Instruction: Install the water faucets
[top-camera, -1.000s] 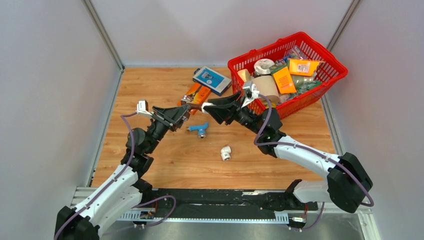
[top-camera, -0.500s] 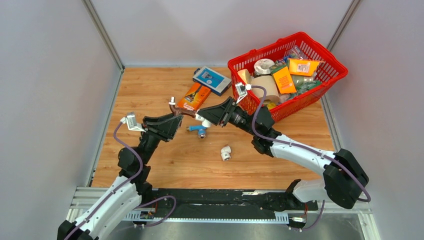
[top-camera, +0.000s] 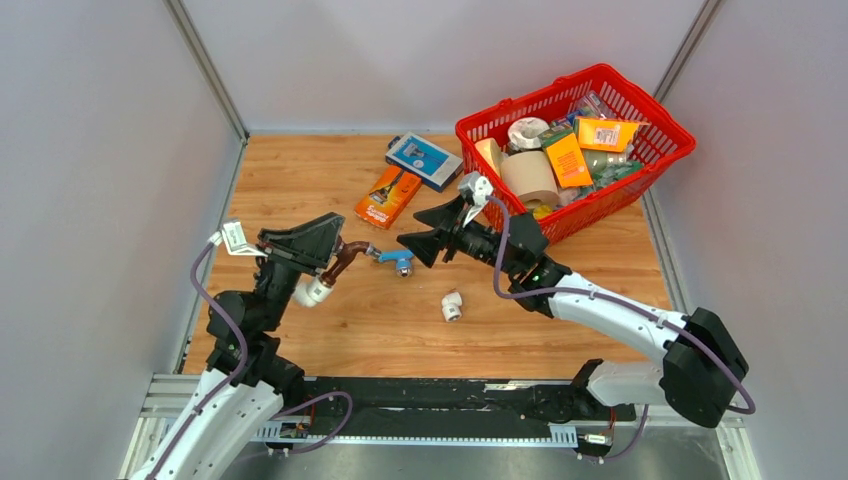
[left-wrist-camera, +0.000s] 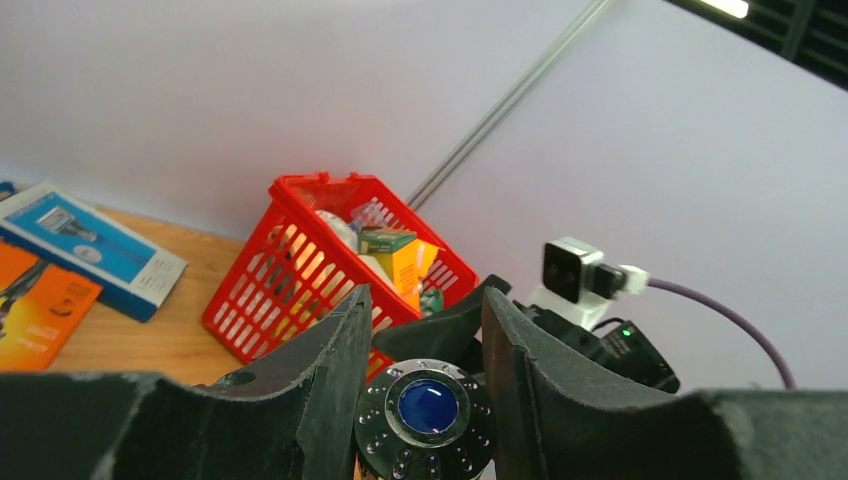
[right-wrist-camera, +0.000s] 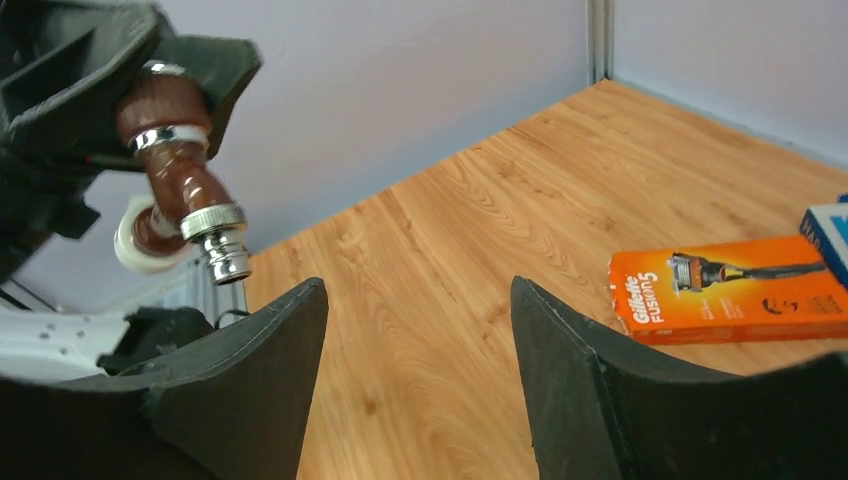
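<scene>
My left gripper (top-camera: 328, 243) is shut on the handle of the dark brown faucet (top-camera: 345, 260) and holds it above the table. A white elbow fitting (top-camera: 312, 292) sits on the faucet's lower end. In the left wrist view the faucet's round cap (left-wrist-camera: 428, 408) with a blue centre shows between my fingers. The right wrist view shows the brown faucet (right-wrist-camera: 185, 185) with its silvery tip. The light blue faucet (top-camera: 397, 260) lies on the table between the grippers. My right gripper (top-camera: 415, 240) is open and empty, just right of it; it also shows in the right wrist view (right-wrist-camera: 420, 380).
A second white elbow fitting (top-camera: 452, 306) lies on the wood nearer the arms. A red basket (top-camera: 655, 150) full of goods stands at the back right. An orange razor box (top-camera: 383, 198) and a blue box (top-camera: 425, 160) lie at the back centre.
The two grippers met at the brown faucet; the right gripper has let go and opened. My left arm has moved a little left and up with the faucet and the white fitting on it.
</scene>
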